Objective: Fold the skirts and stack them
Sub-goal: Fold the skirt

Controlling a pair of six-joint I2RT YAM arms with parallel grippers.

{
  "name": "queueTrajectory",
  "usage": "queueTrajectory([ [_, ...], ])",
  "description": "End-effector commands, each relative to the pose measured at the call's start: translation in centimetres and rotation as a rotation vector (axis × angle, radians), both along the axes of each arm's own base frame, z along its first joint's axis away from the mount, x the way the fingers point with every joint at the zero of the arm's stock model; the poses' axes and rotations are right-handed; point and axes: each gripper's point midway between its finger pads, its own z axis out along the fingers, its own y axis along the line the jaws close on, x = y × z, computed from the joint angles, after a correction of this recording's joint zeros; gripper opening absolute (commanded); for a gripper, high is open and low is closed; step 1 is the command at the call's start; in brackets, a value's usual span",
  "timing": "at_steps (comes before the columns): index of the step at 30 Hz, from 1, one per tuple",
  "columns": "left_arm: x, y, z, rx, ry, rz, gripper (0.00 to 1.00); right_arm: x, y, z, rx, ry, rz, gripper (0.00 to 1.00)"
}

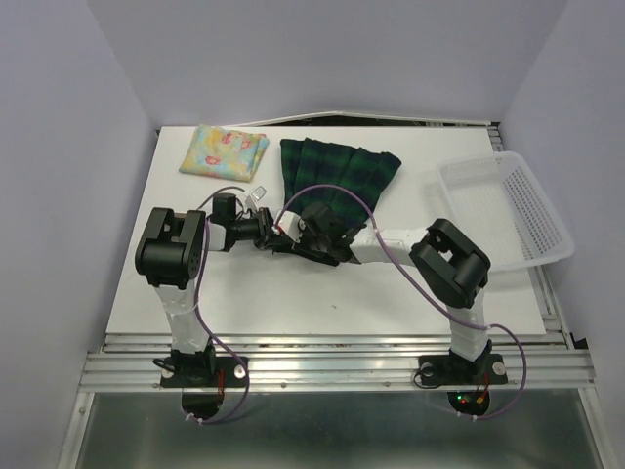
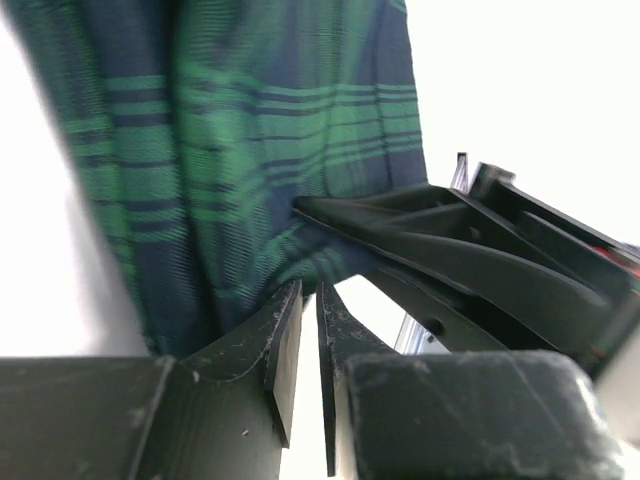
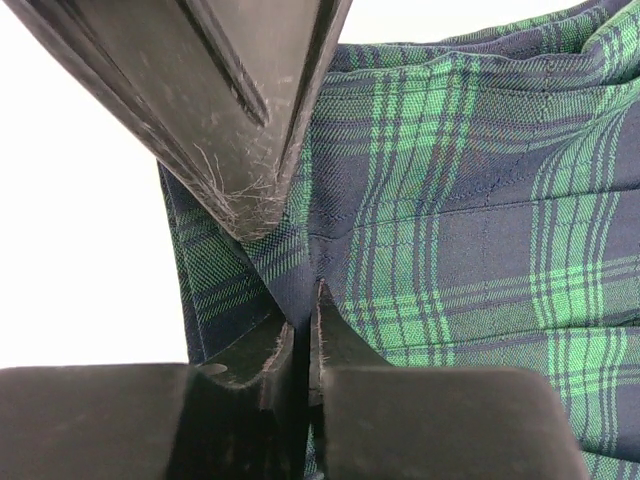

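Note:
The dark green-and-navy plaid skirt (image 1: 340, 174) lies spread at the back middle of the white table (image 1: 322, 298). The pale yellow flower-print cloth (image 1: 224, 150) lies folded at the back left. My left gripper (image 1: 276, 231) and right gripper (image 1: 297, 223) meet at the plaid skirt's near left corner. In the left wrist view my left gripper (image 2: 310, 288) is shut to a thin slit, its tips empty beside the plaid edge (image 2: 250, 180). In the right wrist view my right gripper (image 3: 305, 300) is shut on a fold of plaid cloth (image 3: 470, 200).
A white plastic mesh basket (image 1: 535, 200) stands at the back right, hanging over the table's right edge. Purple cables loop over both arms. The right arm's black fingers (image 2: 470, 250) cross just right of my left gripper.

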Motion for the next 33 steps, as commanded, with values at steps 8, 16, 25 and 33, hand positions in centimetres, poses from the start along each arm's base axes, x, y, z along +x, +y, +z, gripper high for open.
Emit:
queueTrajectory([
  [8, 1.4, 1.5, -3.9, 0.107, 0.105, 0.083, 0.17, -4.5, -1.2, 2.9, -0.020, 0.246, -0.044, 0.75],
  [16, 0.6, 1.5, -3.6, 0.115, 0.097, 0.074, 0.17, -3.0, -2.8, 12.2, 0.379, 0.542, -0.261, 0.67],
  [25, 0.5, 1.5, -3.3, 0.122, 0.073, 0.052, 0.16, -3.8, -4.0, 6.9, 0.642, 1.086, -0.295, 0.45],
  [33, 0.3, 2.1, -3.4, 0.142, 0.074, 0.054, 0.16, -8.0, -6.8, -2.0, 0.599, 1.314, -0.518, 0.44],
])
